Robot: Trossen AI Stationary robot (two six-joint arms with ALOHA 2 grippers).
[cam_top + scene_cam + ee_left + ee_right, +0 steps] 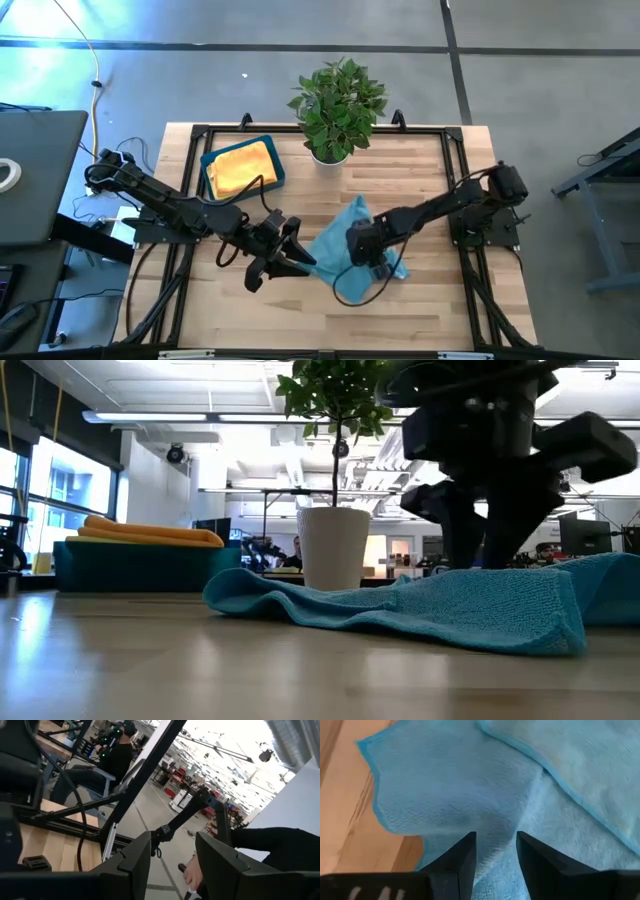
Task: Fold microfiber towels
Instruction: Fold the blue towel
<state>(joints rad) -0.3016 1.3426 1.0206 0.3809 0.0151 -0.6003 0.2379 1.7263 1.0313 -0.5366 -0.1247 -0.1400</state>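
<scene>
1. A teal-blue microfiber towel [345, 250] lies crumpled on the wooden desk [430, 180], a little right of the middle and toward the near edge.
2. Seen from desk height, the towel [470, 610] is rumpled into low ridges, and one edge is turned over at its right end.
3. The right tool [362, 262] is down over the towel, above its near part.
4. In the right wrist view, the right tool's two dark fingers [457, 857] stand a little apart just above the blue cloth [470, 790]. I see a narrow gap between them with cloth showing through it, and I cannot tell whether they pinch any of it.
5. In that same view one corner of the towel is folded over the rest, with bare wood beside it.
6. The left tool [290, 258] sits just left of the towel's edge, high over the desk.
7. Its wrist view looks out at the room, and its fingers [135, 862] stand apart with nothing between them.
8. A blue tray [272, 165] at the far left of the desk holds yellow and orange towels [238, 168].
9. A potted plant [337, 105] in a white pot stands at the far edge, near the middle.
10. A person [117, 755] in dark clothes shows in the room beyond.
</scene>
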